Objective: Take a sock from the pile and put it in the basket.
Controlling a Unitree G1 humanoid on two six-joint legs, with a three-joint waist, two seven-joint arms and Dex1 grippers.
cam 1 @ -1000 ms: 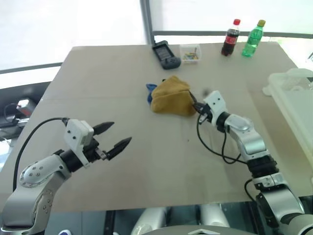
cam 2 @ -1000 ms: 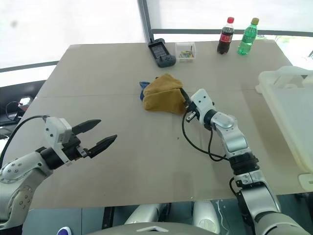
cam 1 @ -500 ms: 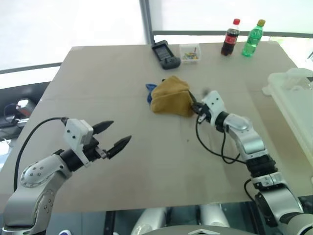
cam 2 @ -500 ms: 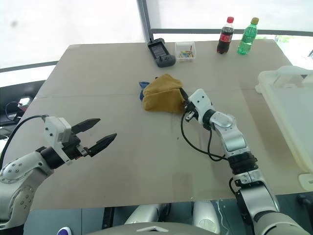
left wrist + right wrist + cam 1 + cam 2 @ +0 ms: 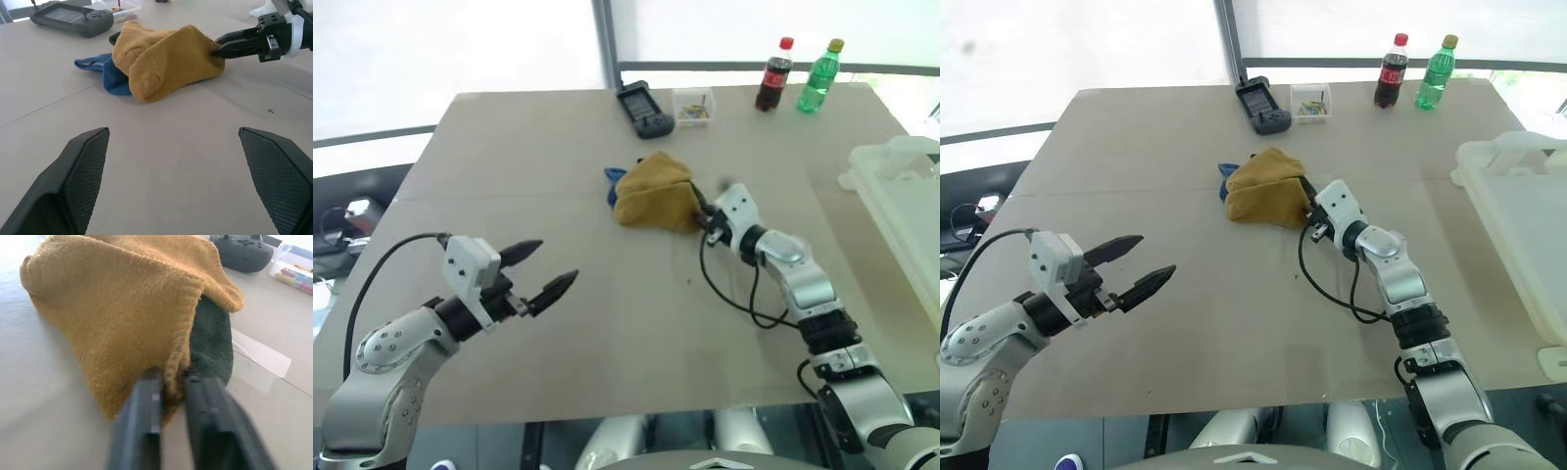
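My black right gripper pinches the mustard-yellow sock with its ribbed knit. Under it in the pile lie a blue sock and what looks like a dark green-grey sock. The table is plain beige, the basket translucent whitish.

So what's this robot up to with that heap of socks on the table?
It is picking a sock out of the pile to put in the basket. Its right end effector has pinched shut on the edge of a mustard-yellow sock, which lies on the table on top of the blue and dark green ones. The left end effector hovers open nearer the robot, holding nothing. The basket sits at the table's right edge, with nothing dropped in that can be seen.
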